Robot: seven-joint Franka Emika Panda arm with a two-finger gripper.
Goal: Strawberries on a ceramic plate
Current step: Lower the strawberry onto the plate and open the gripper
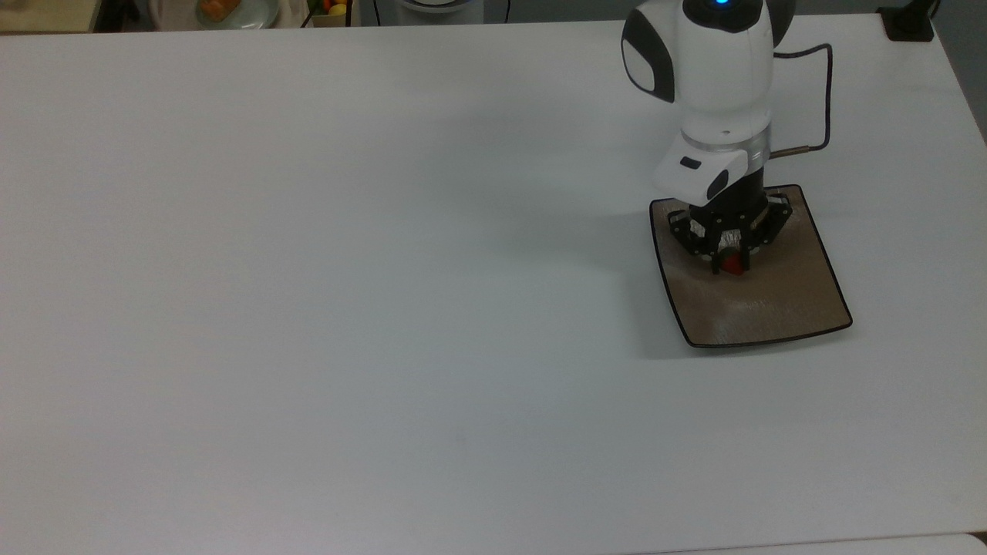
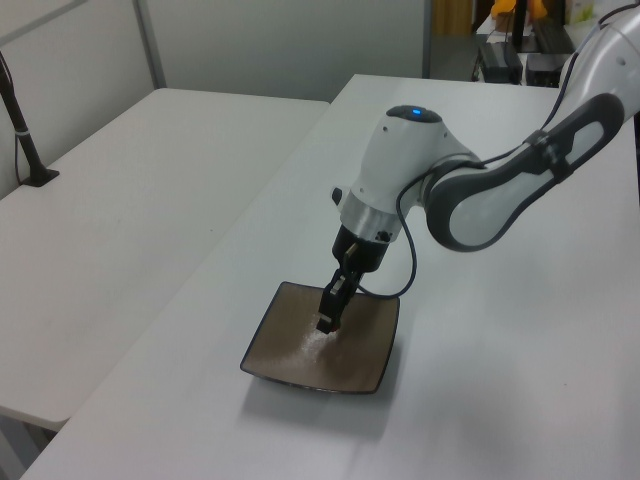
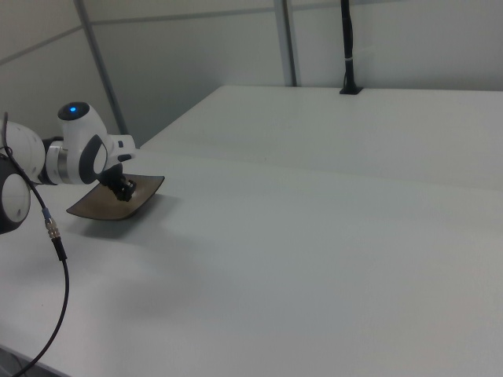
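The square tan-brown ceramic plate [image 1: 779,308] with a thin black rim lies at the top view's right; it also appears in the left view [image 2: 290,355] and the right view [image 3: 90,206]. My gripper [image 1: 732,266] hangs low over the plate's middle, shut on a tiny red strawberry [image 1: 733,265]. From the left view the gripper [image 2: 326,324] points down onto the plate's centre, its tip close to the surface. From the right view the gripper [image 3: 125,192] sits over the plate. Whether the strawberry touches the plate I cannot tell.
The white table [image 1: 308,308] stretches wide to the top view's left of the plate. A round pale plate with orange food [image 1: 231,11] sits beyond the far edge. A black post base [image 1: 908,23] stands at the far right corner. A second white table [image 2: 120,200] adjoins.
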